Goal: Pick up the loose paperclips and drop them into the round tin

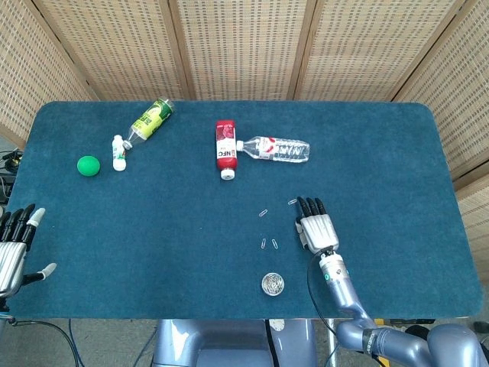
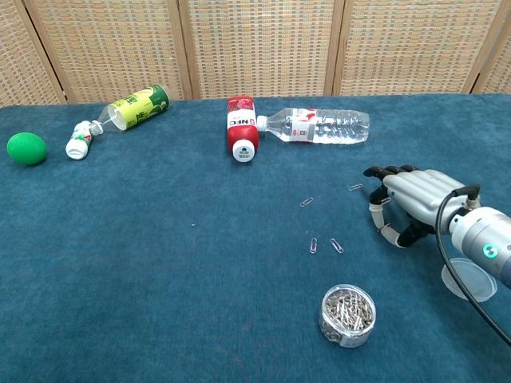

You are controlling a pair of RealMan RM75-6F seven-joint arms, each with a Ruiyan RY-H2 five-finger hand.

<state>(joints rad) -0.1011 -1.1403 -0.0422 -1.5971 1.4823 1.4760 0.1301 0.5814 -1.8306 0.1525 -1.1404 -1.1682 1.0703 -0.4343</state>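
While your right hand (image 2: 403, 206) is palm-down at the table top, fingers half-curled and holding nothing, beside the small loose metal paperclips (image 2: 324, 245), the round clear tin (image 2: 347, 314) is waiting open-topped near the surface's front edge.

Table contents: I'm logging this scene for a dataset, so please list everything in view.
Loose paperclips: five visible, silver, mid-table.
Round tin: one, clear, holding paperclips, near front edge.
Lid: one, clear, front right.
Red bottle: one, lying, far centre.
Clear water bottle: one, lying beside it.
Green bottle: one, lying, far left.
Small white bottle: one, beside it.
Ball: one, green, left.
Table: blue cloth.
Right hand: near the rightmost clip.
Left hand: open, left edge.
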